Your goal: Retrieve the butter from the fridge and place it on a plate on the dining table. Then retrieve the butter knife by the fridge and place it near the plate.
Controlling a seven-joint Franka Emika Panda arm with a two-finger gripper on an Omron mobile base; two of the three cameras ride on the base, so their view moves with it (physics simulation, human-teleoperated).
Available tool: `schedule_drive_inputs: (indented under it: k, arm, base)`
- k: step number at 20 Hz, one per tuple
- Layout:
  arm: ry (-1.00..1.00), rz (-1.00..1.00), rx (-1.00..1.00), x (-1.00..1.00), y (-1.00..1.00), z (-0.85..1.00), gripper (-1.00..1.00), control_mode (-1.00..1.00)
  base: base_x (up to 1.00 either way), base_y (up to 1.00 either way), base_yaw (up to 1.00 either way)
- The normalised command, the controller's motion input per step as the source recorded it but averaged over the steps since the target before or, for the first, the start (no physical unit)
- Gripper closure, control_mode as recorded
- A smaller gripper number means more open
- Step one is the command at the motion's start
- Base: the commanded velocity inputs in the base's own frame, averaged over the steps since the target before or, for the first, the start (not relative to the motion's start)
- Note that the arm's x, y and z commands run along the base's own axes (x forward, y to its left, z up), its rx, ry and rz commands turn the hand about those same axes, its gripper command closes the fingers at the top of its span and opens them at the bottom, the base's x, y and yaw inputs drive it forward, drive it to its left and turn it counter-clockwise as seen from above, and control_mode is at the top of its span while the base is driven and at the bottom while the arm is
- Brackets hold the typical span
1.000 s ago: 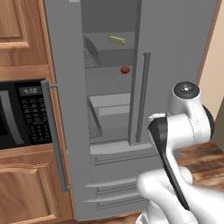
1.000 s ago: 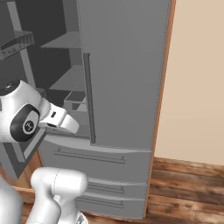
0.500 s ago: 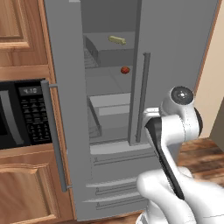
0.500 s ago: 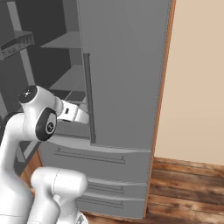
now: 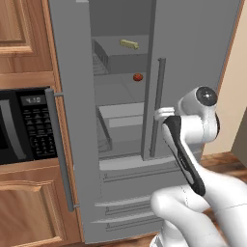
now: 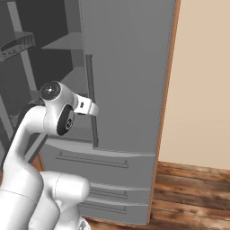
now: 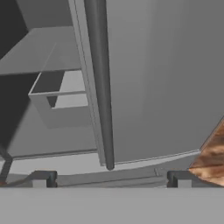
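Against the pictures from a second ago, the arm has swung leftward and up toward the fridge [image 5: 120, 144] opening, so the wrist now sits beside the right door's long handle [image 5: 157, 106]; the fridge, its contents and the cameras have not shifted.

At the left edge of the left base view stands one black microwave [image 5: 24, 125]; its display shows pale digits too blurred to read. Next comes the fridge's left door, swung open, with one vertical handle [image 5: 60, 149]. In the open compartment, upper centre, lies one butter [image 5: 129, 44] stick on the top shelf, and one small round red item [image 5: 138, 77] on the shelf below. Three lower drawers show beneath.

In the hand view the gripper [image 7: 111, 178] has its fingertips [image 7: 43, 178] spread wide, holding nothing, with the right door's handle rising between them.
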Motion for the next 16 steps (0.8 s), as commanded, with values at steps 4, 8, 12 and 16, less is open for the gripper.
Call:
schedule_drive_inputs:
  k: [4, 8, 12, 16]
  arm:
    - [-0.23, 0.15, 0.05, 0.48, 0.00, 0.06, -1.00, -1.00]
    - [-0.05, 0.05, 0.00, 0.21, 0.00, 0.22, -1.00, -1.00]
    - [0.00, 0.00, -0.04, 0.32, 0.00, 0.29, -1.00, -1.00]
    - [0.03, 0.00, -0.10, 0.39, 0.00, 0.21, -1.00, -1.00]
  base:
    - [0.00, 0.00, 0.00]
    - [0.00, 0.00, 0.00]
    - [0.00, 0.00, 0.00]
    - [0.00, 0.00, 0.00]
